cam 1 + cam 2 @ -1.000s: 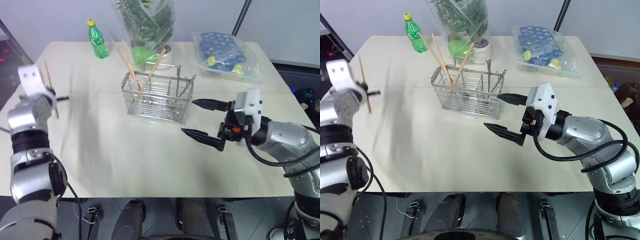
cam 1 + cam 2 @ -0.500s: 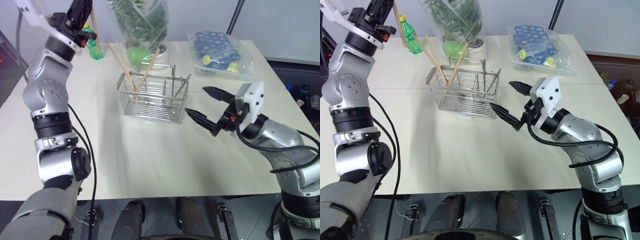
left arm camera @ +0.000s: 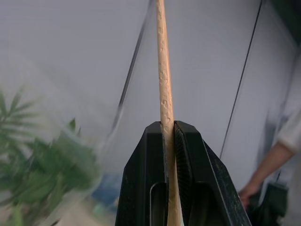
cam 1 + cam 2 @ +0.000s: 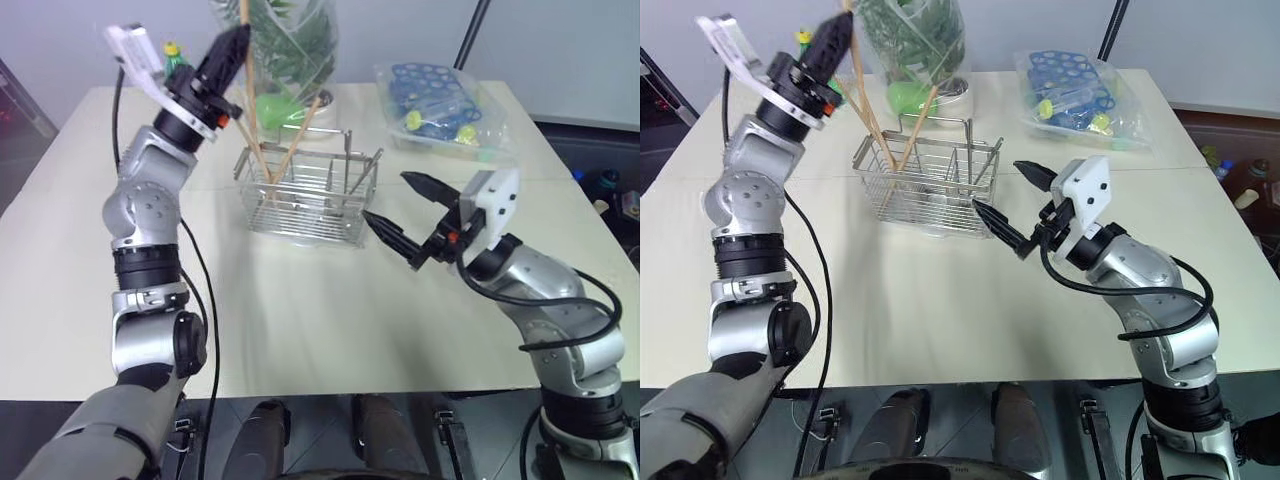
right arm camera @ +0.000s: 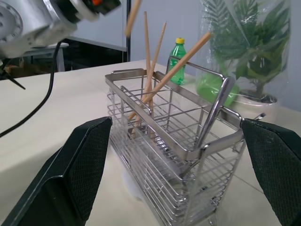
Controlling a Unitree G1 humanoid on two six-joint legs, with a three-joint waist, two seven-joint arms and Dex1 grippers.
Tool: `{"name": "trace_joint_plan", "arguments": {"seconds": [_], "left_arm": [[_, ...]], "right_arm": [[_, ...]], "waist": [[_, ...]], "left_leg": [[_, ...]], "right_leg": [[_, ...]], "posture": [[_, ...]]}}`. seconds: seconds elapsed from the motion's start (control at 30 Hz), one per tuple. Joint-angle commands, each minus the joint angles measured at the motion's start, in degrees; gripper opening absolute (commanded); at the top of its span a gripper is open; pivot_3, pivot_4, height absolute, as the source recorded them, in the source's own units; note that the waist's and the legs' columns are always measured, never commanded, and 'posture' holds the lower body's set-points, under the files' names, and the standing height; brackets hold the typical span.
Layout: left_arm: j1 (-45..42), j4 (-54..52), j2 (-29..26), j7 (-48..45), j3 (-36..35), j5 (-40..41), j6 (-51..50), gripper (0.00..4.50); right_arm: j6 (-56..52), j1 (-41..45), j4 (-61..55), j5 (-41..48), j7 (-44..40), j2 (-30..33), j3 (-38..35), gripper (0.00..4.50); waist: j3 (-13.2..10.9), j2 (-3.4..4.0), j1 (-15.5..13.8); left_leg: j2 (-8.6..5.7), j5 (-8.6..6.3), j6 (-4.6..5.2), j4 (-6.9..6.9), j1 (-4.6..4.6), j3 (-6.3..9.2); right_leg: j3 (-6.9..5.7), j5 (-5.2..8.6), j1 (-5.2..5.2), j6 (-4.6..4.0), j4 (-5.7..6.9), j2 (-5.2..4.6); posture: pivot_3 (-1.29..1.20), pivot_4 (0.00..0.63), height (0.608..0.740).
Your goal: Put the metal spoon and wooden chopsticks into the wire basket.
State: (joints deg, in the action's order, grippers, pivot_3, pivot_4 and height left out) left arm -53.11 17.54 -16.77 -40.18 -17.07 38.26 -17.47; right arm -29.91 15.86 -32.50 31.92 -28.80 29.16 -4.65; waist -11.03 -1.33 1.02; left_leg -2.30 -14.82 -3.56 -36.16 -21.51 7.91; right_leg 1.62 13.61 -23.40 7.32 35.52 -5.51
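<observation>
**Left hand carrying one chopstick over the basket, drop-in is next**

Near side: right hand (image 4: pixel 408 215) sits just beside the right end of the wire basket (image 4: pixel 310 195), fingers spread wide, grasping nothing. Judging by its wrist view it's lined up to straddle the basket end, maybe to steady it; it's not touching yet.

Basket stands upright mid-tabletop (image 4: pixel 300 320). Three wooden chopsticks (image 4: pixel 262 150) already lean in its left compartment, tips sticking out well above the rim. A grey handle leans in the right compartment; probably the metal spoon (image 4: pixel 372 172), but too thin to be sure.

Left hand (image 4: pixel 232 50) is raised above and behind the basket's left end, clenched on a fourth chopstick (image 3: pixel 163 94). The stick runs straight up between the pads, roughly vertical.

Step in hand: last chopstick transport. Next move calls for bringing the stick's lower end over an open cell, lowering until it's inside the wires, then letting go.

What's in the way: the leaning chopsticks cross the left compartment, and the raised handle bar spans the top, so entry should come from above, clear of both.

Farther back: green bottle (image 4: pixel 176 55), bagged plant (image 4: pixel 290 50), clear bag of blue items (image 4: pixel 440 100). All well apart from the drop path. A person's arm shows at the edge of the left wrist view.
</observation>
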Motion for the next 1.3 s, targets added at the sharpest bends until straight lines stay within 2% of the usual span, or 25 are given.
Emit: {"name": "trace_joint_plan", "arguments": {"seconds": [0.03, 0.3, 0.73, 0.87, 1.0, 1.03, 1.07, 1.3], "left_arm": [[0.9, 0.7, 0.1, -0.6, 2.0, -4.6, 5.8, 0.05], [4.4, 4.4, 2.0, -0.5, 3.6, -9.7, 14.1, 0.05], [6.4, 4.8, 3.5, -0.2, 4.2, -11.6, 18.0, 0.05], [6.9, 4.1, 3.6, -0.3, 4.4, -11.4, 17.8, 1.67], [7.5, 3.5, 3.5, -0.3, 4.4, -11.0, 16.9, 3.65], [7.7, 3.3, 3.4, -0.4, 4.5, -10.9, 16.8, 4.28], [7.8, 3.2, 3.4, -0.4, 4.5, -10.9, 16.6, 4.45], [8.8, -4.0, 0.9, 0.7, 4.6, -9.8, 10.1, 4.45]], "right_arm": [[1.3, -0.2, -3.0, -0.7, 1.3, -1.1, 0.3, 4.50], [1.7, -1.8, -3.9, -2.0, 0.4, -0.6, 1.2, 4.50], [0.7, -0.8, -4.2, -0.5, -0.5, 0.2, 0.2, 4.50], [0.8, -0.6, -3.9, -0.4, -0.9, 0.2, 0.2, 4.50], [0.9, -0.6, -3.7, -0.4, -1.1, 0.2, 0.2, 4.50], [0.9, -0.6, -3.6, -0.4, -1.1, 0.2, 0.2, 4.50], [0.9, -0.6, -3.5, -0.4, -1.2, 0.2, 0.2, 4.50], [0.8, -0.2, -2.9, -0.3, -1.2, 0.1, 0.0, 4.50]], "waist": [[0.0, 0.00, -0.1], [0.0, 0.00, -0.2], [0.0, 0.00, -0.2], [0.0, 0.00, -0.2], [0.0, 0.00, -0.2], [0.0, 0.00, -0.3], [0.0, 0.00, -0.3], [0.0, 0.00, -0.1]], "left_leg": [[0.00, 0.00, 0.00, 0.00, 0.00, 0.00], [0.00, 0.00, 0.00, 0.01, -0.03, 0.01], [0.00, 0.00, 0.00, 0.01, -0.02, 0.01], [0.00, 0.00, 0.00, 0.01, -0.02, 0.01], [0.00, 0.00, 0.01, 0.01, -0.01, 0.01], [0.00, 0.00, 0.01, 0.00, -0.02, 0.01], [0.00, 0.00, 0.01, 0.00, -0.02, 0.01], [0.00, 0.00, 0.00, 0.00, -0.01, 0.01]], "right_leg": [[0.00, 0.00, 0.00, 0.00, 0.00, 0.00], [0.00, 0.00, 0.00, 0.00, -0.05, -0.01], [0.00, 0.00, 0.01, 0.00, -0.04, -0.01], [0.00, 0.00, 0.01, 0.00, -0.04, 0.00], [0.00, 0.00, 0.01, 0.00, -0.04, 0.00], [0.00, 0.00, 0.01, 0.00, -0.04, -0.01], [0.00, 0.00, 0.02, 0.00, -0.04, -0.01], [0.00, 0.00, 0.02, 0.00, -0.04, 0.00]], "posture": [[0.00, 0.150, 0.740], [0.00, 0.150, 0.740], [0.00, 0.150, 0.740], [0.00, 0.150, 0.740], [0.00, 0.150, 0.740], [0.00, 0.150, 0.740], [0.00, 0.150, 0.740], [0.00, 0.150, 0.740]]}}
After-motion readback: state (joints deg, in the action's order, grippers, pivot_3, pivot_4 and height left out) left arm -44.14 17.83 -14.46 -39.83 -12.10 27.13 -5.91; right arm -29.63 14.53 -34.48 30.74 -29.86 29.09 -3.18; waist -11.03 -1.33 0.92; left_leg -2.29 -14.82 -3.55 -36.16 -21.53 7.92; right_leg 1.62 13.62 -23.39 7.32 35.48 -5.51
